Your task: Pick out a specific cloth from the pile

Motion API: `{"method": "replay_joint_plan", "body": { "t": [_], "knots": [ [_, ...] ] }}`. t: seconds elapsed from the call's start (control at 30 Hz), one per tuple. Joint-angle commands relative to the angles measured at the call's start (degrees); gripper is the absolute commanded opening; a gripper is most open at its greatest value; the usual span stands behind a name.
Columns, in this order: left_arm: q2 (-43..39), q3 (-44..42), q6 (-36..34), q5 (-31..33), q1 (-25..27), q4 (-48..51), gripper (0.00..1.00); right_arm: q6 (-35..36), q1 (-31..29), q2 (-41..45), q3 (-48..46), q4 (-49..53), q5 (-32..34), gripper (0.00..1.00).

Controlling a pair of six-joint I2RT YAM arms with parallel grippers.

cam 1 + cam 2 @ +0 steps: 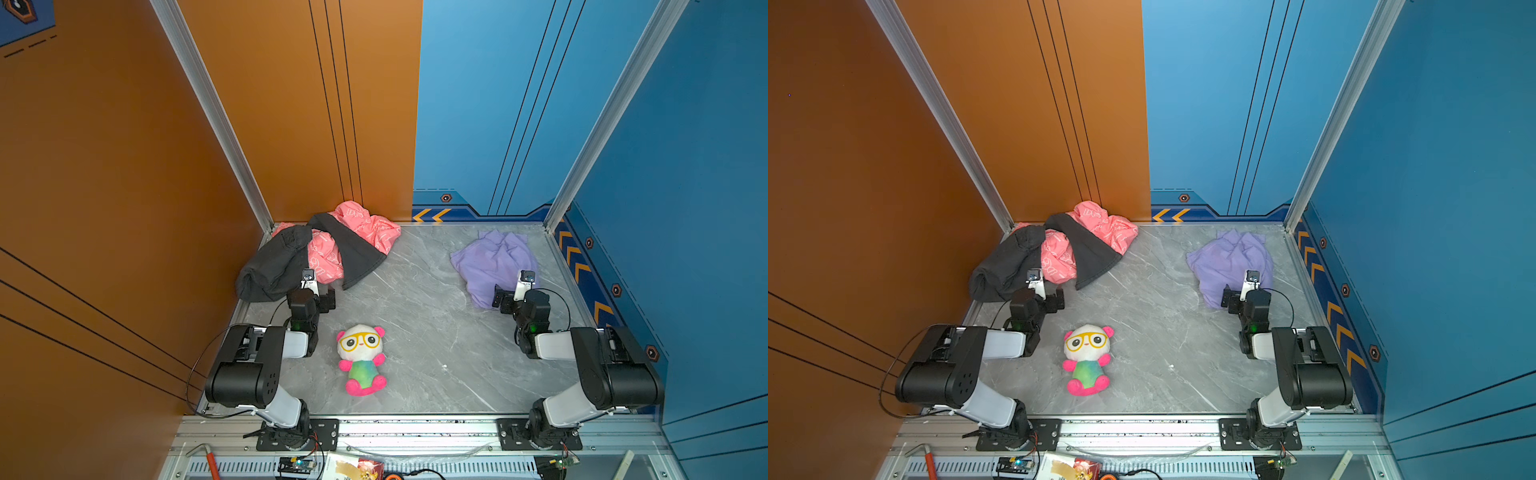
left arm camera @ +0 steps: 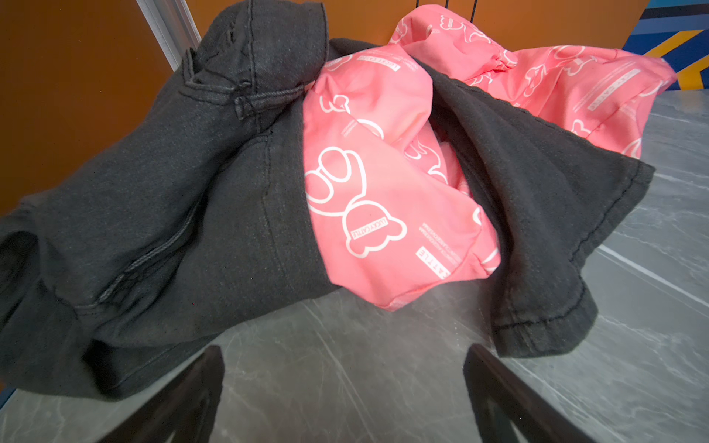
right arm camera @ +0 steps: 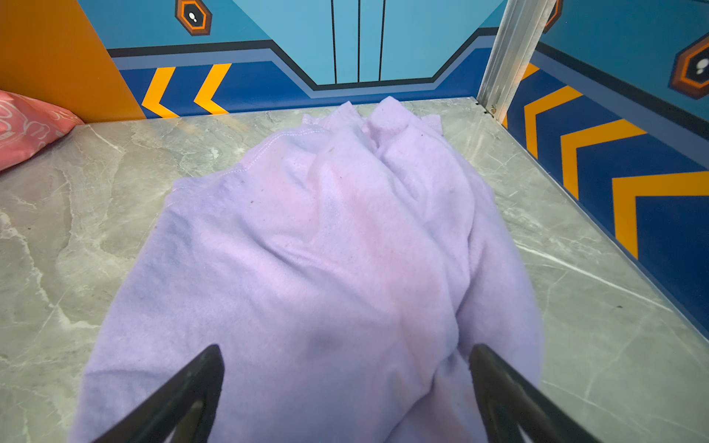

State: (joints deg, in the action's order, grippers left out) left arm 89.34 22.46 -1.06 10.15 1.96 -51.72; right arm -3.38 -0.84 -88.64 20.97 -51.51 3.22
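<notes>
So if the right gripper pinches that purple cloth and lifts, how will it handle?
The purple cloth lies crumpled in soft folds, so it will probably hang limp and drape. Its fuzzy surface suggests it is light and unlikely to slip. It lies apart from the pile, so likely nothing drags along.

A robot lab booth: printed wall panels [image 1: 104, 166], aluminium posts [image 1: 216, 120], a marble-look table [image 1: 436, 332], and a left arm [image 1: 245, 374] and right arm [image 1: 615, 370] bolted to a front rail [image 1: 415, 428].
</notes>
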Motion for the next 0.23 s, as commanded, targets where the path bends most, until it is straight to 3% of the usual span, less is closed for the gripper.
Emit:
{"method": "replay_joint_plan", "body": {
  "t": [0.0, 0.2],
  "knots": [
    [0.14, -0.73, 0.64, -0.39, 0.33, -1.01, 0.98, -0.1, 0.2, -0.07, 0.56, -0.4, 0.34, 1.0],
    [0.21, -0.66, 0.66, -0.3, 0.32, -1.01, 0.98, -0.22, 0.25, -0.04, 0.43, -0.52, 0.36, 1.0]
  ]
}}
